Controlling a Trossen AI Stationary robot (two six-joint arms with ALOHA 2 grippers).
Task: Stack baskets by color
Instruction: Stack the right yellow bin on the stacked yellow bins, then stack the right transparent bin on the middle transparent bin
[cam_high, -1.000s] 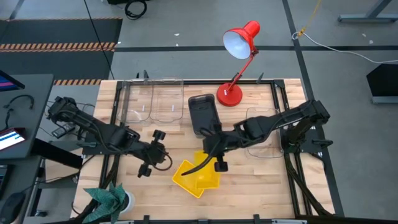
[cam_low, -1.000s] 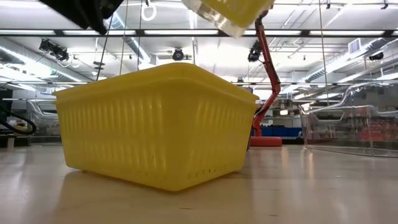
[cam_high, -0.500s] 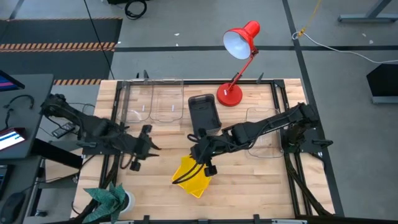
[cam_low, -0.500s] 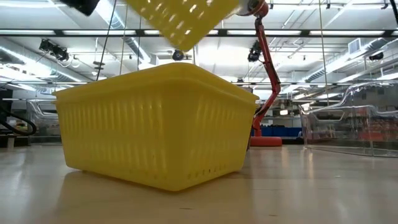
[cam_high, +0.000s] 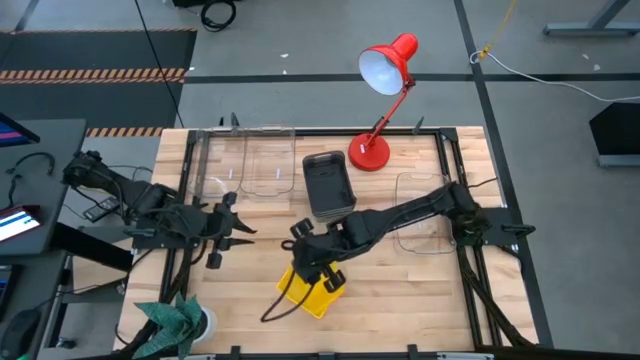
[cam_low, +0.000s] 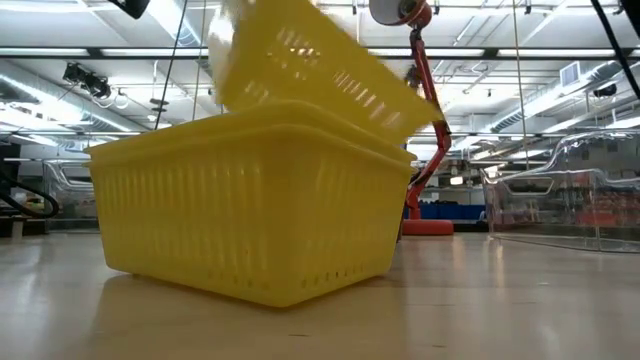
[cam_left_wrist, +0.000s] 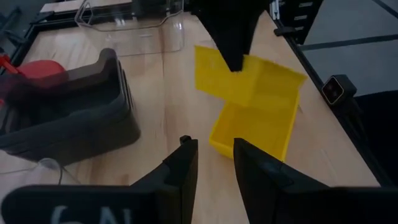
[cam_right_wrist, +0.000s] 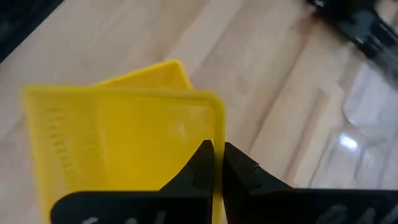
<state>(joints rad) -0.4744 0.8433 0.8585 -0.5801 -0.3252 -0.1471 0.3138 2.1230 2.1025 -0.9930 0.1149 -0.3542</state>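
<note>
Two bright yellow slatted plastic baskets: one tilted basket (cam_low: 310, 75) pinched by its rim in the right gripper (cam_high: 312, 262), partly nested over the second yellow basket (cam_high: 320, 295), which rests on the wooden table (cam_high: 400, 300) directly beneath the gripper. One stack of dark grey rectangular baskets (cam_high: 328, 183) just behind the gripper. Three clear transparent baskets counted: two (cam_high: 245, 160) behind-left, one (cam_high: 425, 215) to the right under the arm. One red desk lamp (cam_high: 385, 95) behind. Left gripper (cam_high: 225, 225), fingers spread and empty, well to the left. Front table edge near; bare wood alongside.
</note>
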